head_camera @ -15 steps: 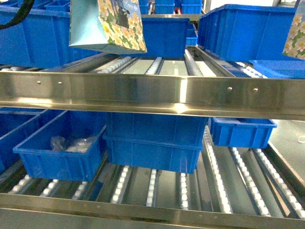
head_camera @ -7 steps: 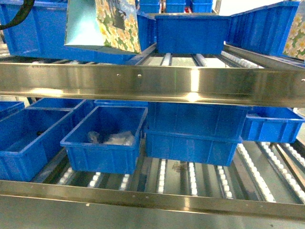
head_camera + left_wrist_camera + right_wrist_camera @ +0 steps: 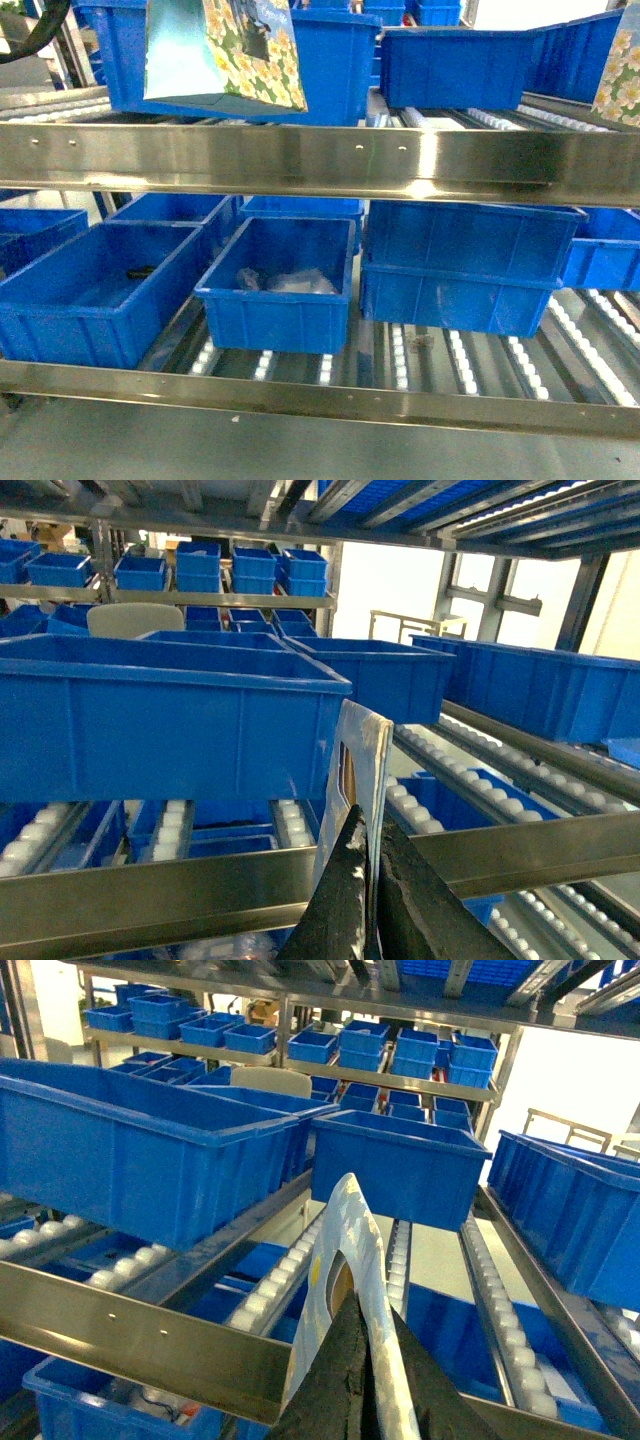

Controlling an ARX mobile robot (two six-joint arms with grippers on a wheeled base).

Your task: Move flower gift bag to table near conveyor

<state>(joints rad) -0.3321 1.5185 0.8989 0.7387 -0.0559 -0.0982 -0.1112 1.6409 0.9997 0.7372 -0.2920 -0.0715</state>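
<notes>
steel conveyor [image 3: 300, 160] racks hold blue bins [image 3: 275, 280], one holding plastic wrap [image 3: 290, 283].

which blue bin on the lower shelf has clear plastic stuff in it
The small middle bin, just left of the stacked pair; crumpled clear plastic lies inside. The big bin on its left holds only a small dark item.

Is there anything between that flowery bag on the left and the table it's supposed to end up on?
No table shows in any view. The flower gift bag, pinched in the left hand, hangs in front of the conveyor with its blue bins.
</notes>
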